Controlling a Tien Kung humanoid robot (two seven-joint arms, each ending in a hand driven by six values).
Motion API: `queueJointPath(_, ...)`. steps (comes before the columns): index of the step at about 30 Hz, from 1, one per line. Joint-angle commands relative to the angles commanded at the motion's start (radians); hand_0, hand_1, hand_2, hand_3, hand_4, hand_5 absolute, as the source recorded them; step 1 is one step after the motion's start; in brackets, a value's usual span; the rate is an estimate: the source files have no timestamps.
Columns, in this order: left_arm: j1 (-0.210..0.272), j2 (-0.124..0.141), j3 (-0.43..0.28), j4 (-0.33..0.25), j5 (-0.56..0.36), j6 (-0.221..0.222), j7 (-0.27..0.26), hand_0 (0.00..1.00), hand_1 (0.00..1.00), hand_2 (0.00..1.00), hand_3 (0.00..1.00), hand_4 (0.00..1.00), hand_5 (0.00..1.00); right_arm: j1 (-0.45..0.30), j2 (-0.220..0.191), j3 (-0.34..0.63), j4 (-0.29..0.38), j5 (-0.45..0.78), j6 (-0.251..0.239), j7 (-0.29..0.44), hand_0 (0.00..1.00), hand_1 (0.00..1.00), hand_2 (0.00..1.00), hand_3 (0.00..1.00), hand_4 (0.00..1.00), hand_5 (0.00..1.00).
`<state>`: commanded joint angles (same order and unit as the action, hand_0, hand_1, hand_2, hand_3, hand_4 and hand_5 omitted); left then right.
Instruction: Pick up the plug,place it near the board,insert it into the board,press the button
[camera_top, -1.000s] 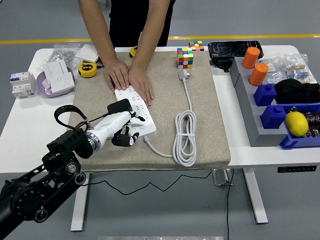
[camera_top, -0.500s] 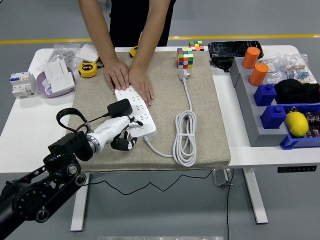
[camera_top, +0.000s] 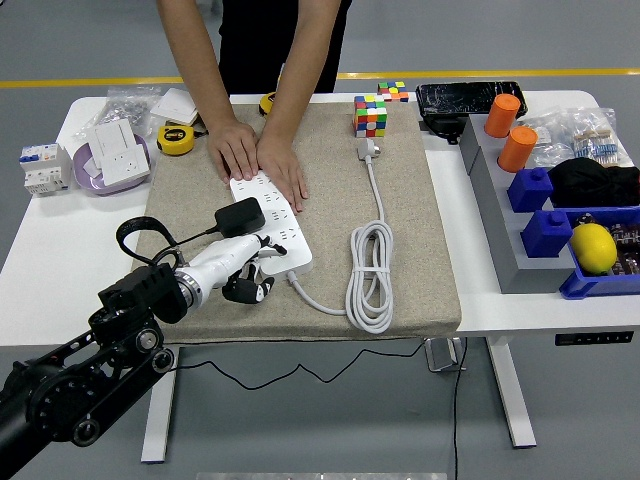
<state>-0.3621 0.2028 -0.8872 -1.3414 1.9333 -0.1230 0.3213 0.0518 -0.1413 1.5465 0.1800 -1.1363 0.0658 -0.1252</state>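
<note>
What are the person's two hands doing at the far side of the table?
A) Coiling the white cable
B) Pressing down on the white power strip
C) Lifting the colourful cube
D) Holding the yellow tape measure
B: both of the person's hands lie flat on the far end of the white power strip.

person's hands (camera_top: 258, 155) covering board's (camera_top: 272, 222) far end, near end open

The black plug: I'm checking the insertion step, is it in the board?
Not in, it seems: the black plug sits mostly off the white board; its prongs are hidden.
</note>
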Motion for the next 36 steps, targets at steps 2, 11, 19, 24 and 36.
queueJointPath(2, 0.001, 0.0, 0.001, 0.0, 0.001, -0.005, 0.003, 0.117, 0.029, 0.145, 0.802, 0.553, 0.002, -0.001, 0.0, 0.0, 0.0, 0.0, 0.0, 0.0, 0.833, 0.744, 0.722, 0.752, 0.998, 0.736)
queueJointPath(11, 0.005, -0.002, 0.0, -0.005, 0.018, -0.024, 0.02, 0.118, 0.029, 0.145, 0.802, 0.555, 0.002, -0.001, 0.001, -0.001, 0.0, 0.001, 0.0, 0.001, 0.834, 0.744, 0.722, 0.751, 0.998, 0.734)
queueJointPath(19, 0.004, 0.0, 0.003, -0.007, 0.025, -0.039, 0.03, 0.118, 0.029, 0.145, 0.794, 0.552, 0.002, 0.0, 0.0, 0.0, 0.0, 0.001, 0.0, 0.001, 0.834, 0.744, 0.722, 0.751, 0.998, 0.735)
queueJointPath(24, 0.001, 0.001, 0.004, -0.007, 0.026, -0.045, 0.033, 0.118, 0.028, 0.145, 0.787, 0.551, 0.002, 0.0, 0.0, 0.0, 0.0, 0.001, 0.0, 0.001, 0.834, 0.744, 0.722, 0.751, 0.998, 0.734)
queueJointPath(36, 0.013, 0.001, -0.06, -0.103, 0.022, -0.031, -0.006, 0.118, 0.028, 0.146, 0.774, 0.546, 0.002, -0.003, 0.001, 0.004, 0.0, -0.004, -0.001, -0.001, 0.834, 0.744, 0.722, 0.752, 0.998, 0.734)
